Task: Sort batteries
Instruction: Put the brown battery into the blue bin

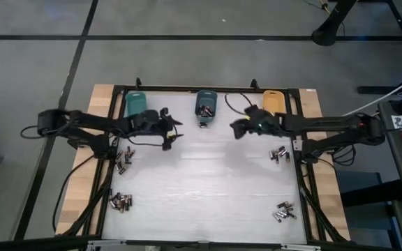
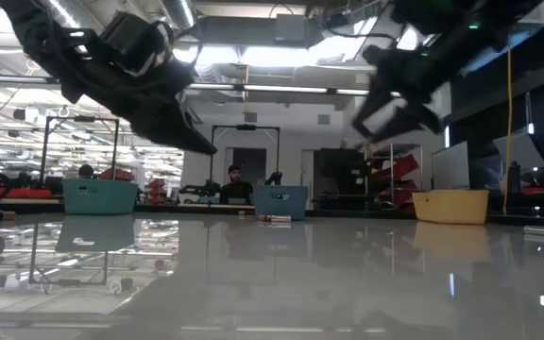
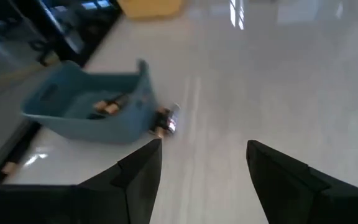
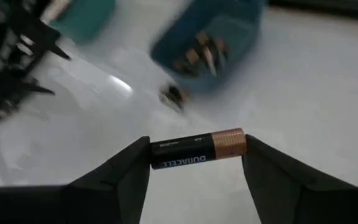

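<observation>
My right gripper (image 4: 196, 163) is shut on one battery (image 4: 194, 151), black with a coppery band, above the table just right of the blue bin (image 1: 206, 104). My left gripper (image 3: 204, 149) hangs open and empty in the air between the teal bin (image 1: 135, 103) and the blue bin (image 3: 86, 109). The blue bin holds a few batteries. One more battery (image 3: 166, 120) lies on the table against its near wall. Loose battery piles lie at the left edge (image 1: 124, 157), near left (image 1: 120, 202), the right edge (image 1: 279, 155) and near right (image 1: 285, 211). My right gripper pinches the battery end to end between its two fingertips, the black end (image 4: 155, 155) against one finger and the coppery end (image 4: 240, 142) against the other. The battery spans the gap crosswise, roughly level and lifted clear of the table.
An orange-yellow bin (image 1: 273, 101) stands at the far right, in line with the other two bins along the far edge. A black frame (image 1: 299, 167) rims the white table. The middle of the table (image 1: 201, 181) is bare. A person (image 2: 235, 184) sits in the room beyond.
</observation>
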Available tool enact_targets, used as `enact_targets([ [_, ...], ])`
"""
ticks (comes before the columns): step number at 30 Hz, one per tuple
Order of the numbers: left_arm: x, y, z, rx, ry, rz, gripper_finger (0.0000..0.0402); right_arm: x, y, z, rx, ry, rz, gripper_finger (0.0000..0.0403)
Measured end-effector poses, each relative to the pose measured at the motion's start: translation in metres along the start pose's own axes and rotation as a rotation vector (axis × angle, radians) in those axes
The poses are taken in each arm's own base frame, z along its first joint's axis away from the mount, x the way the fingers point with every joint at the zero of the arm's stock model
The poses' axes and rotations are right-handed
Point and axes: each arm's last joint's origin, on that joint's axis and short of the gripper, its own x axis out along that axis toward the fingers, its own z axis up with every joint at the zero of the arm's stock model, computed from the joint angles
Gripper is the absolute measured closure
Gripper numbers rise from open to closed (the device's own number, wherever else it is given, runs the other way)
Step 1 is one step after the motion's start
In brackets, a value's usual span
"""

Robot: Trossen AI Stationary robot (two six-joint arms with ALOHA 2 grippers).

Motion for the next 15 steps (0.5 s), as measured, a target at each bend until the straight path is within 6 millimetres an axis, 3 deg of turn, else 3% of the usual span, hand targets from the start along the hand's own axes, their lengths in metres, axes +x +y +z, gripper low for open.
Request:
enact_targets([
  [8, -0.013, 0.025, 0.008, -0.116, -0.088, 0.108, 0.0178, 0.067, 0.012, 0.040, -0.120, 0.039, -0.023, 0.0182],
  [15, -0.013, 0.025, 0.000, -0.123, -0.013, 0.101, 0.0178, 0.133, 0.013, 0.071, -0.144, 0.099, -0.032, 0.0180],
])
